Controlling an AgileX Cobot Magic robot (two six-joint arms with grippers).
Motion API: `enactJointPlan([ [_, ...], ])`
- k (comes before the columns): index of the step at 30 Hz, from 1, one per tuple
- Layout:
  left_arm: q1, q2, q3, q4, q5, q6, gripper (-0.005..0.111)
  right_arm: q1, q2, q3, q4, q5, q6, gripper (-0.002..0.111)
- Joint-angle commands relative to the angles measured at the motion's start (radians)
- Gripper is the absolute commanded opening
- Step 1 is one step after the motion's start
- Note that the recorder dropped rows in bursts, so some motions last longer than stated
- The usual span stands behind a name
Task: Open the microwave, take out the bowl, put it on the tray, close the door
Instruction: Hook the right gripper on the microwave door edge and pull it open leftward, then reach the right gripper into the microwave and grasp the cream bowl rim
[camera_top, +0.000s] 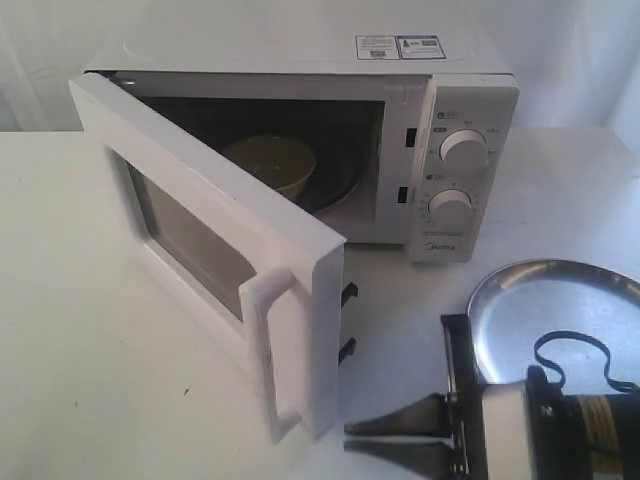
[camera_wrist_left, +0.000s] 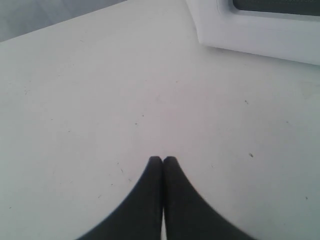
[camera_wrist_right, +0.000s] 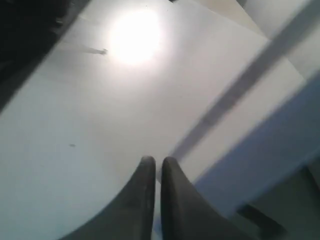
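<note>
Exterior: the microwave (camera_top: 465, 110) stands at the counter's (camera_top: 60, 300) back edge, door (camera_top: 200, 170) partly open, bowl (camera_top: 275, 160) inside; tray (camera_top: 560, 310) near the front right corner

Left wrist: left gripper (camera_wrist_left: 162, 160) pressed shut, empty, over bare counter

Right wrist: right gripper (camera_wrist_right: 155, 161) all but closed, empty

The bowl looks light, rigid, slick and breakable; pinch its rim

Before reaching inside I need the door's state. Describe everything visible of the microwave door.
The door is white, plastic-looking, with a dark rectangular window and a tall white bar handle near its free edge. Two black latch hooks jut from that edge. It stands upright, swung partly open on its hinge at the microwave's left side in the exterior view. Nothing else touches it.
</note>
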Motion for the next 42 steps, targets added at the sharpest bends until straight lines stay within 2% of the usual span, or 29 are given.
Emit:
enactJointPlan([
  [1,-0.004,-0.004,-0.004,-0.004,0.0,-0.002,0.0,-0.005,-0.023,-0.024,0.407,0.204,-0.004,0.0],
  [4,-0.004,-0.004,-0.004,-0.004,0.0,-0.002,0.0,-0.005,-0.006,-0.051,0.667,0.208,0.044,0.0],
  [6,-0.004,-0.004,-0.004,-0.004,0.0,-0.002,0.0,-0.005,0.003,-0.076,0.662,0.19,0.088,0.0],
  [9,-0.004,-0.004,-0.004,-0.004,0.0,-0.002,0.0,0.007,0.02,-0.12,0.508,0.127,0.183,0.0],
  [14,-0.004,-0.004,-0.004,-0.004,0.0,-0.002,0.0,0.088,0.039,-0.179,0.281,-0.016,0.288,0.0],
  [19,-0.004,-0.004,-0.004,-0.004,0.0,-0.002,0.0,0.194,0.039,-0.2,0.11,-0.026,0.284,0.0],
  [22,-0.004,-0.004,-0.004,-0.004,0.0,-0.002,0.0,0.23,0.039,-0.2,0.079,-0.008,0.184,0.0],
  [24,-0.004,-0.004,-0.004,-0.004,0.0,-0.002,0.0,0.232,0.039,-0.2,0.145,0.038,0.081,0.0],
  [29,-0.004,-0.004,-0.004,-0.004,0.0,-0.002,0.0,0.232,0.04,-0.206,0.668,0.08,-0.132,0.0],
  [32,-0.004,-0.004,-0.004,-0.004,0.0,-0.002,0.0,0.232,0.04,-0.239,0.724,0.088,-0.261,0.001],
  [34,-0.004,-0.004,-0.004,-0.004,0.0,-0.002,0.0,0.247,0.049,-0.298,0.702,0.133,-0.261,0.005],
  [38,-0.004,-0.004,-0.004,-0.004,0.0,-0.002,0.0,0.267,0.184,-0.557,0.763,0.432,-0.266,0.021],
  [40,-0.004,-0.004,-0.004,-0.004,0.0,-0.002,0.0,0.267,0.283,-0.683,0.763,0.463,-0.264,0.035],
  [42,-0.004,-0.004,-0.004,-0.004,0.0,-0.002,0.0,0.267,0.394,-0.799,0.794,0.465,-0.262,0.056],
])
